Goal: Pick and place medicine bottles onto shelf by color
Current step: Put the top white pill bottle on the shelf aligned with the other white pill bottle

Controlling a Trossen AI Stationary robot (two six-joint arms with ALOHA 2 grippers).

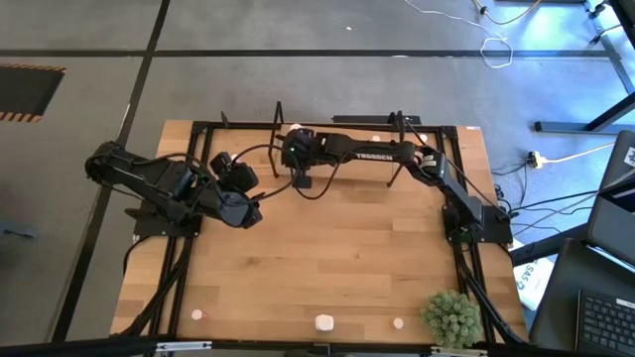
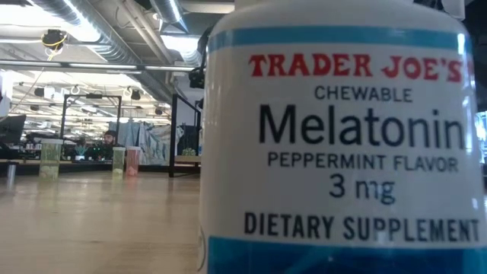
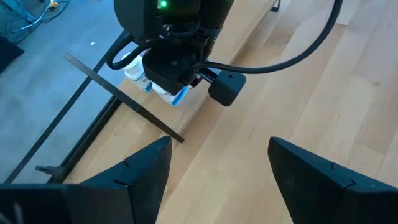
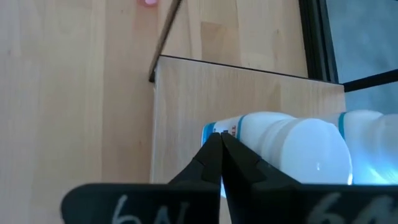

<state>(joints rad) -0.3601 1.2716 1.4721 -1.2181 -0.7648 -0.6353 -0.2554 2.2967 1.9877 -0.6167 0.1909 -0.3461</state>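
Placement step at the shelf (image 4: 249, 93), far edge of the table (image 1: 327, 258). Two white, blue-banded medicine bottles (image 4: 292, 149) stand on the shelf's pale base; more stand along the near edge. The right gripper (image 4: 219, 146), fingers pressed together and empty, hangs just above them. The left gripper (image 3: 214, 171), fingers apart and empty, waits nearby, left. Next move, likely: withdraw and fetch a near-edge bottle (image 1: 324, 322).
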